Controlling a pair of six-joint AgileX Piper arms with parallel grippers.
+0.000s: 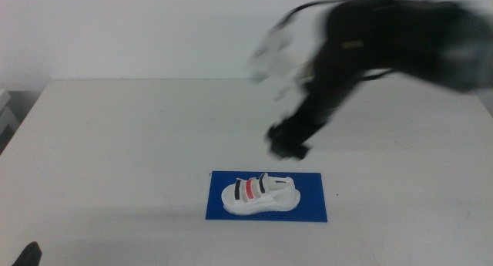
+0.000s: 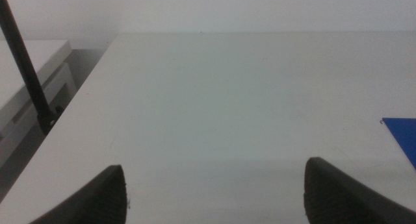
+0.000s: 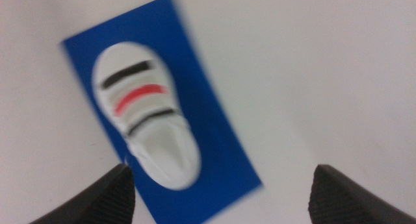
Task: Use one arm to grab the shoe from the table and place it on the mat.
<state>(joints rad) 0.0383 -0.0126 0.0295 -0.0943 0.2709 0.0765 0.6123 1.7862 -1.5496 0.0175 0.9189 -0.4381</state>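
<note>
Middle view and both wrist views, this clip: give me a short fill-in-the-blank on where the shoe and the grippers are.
1. The shoe lies on the ____ mat.
2. Between its two black straps sits one ____ strap.
3. The right gripper is above the table, jaws open, holding ____.
4. The left gripper waits with jaws ____ near the table's left edge.

Missing words: blue; red; nothing; open

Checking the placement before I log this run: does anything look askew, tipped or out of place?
Nothing stands out. The shoe sits upright, sole down, wholly within the mat, which lies flat on the table. The right gripper is above and clear of the shoe, open and empty. The left gripper waits open at the table's near left edge.
</note>
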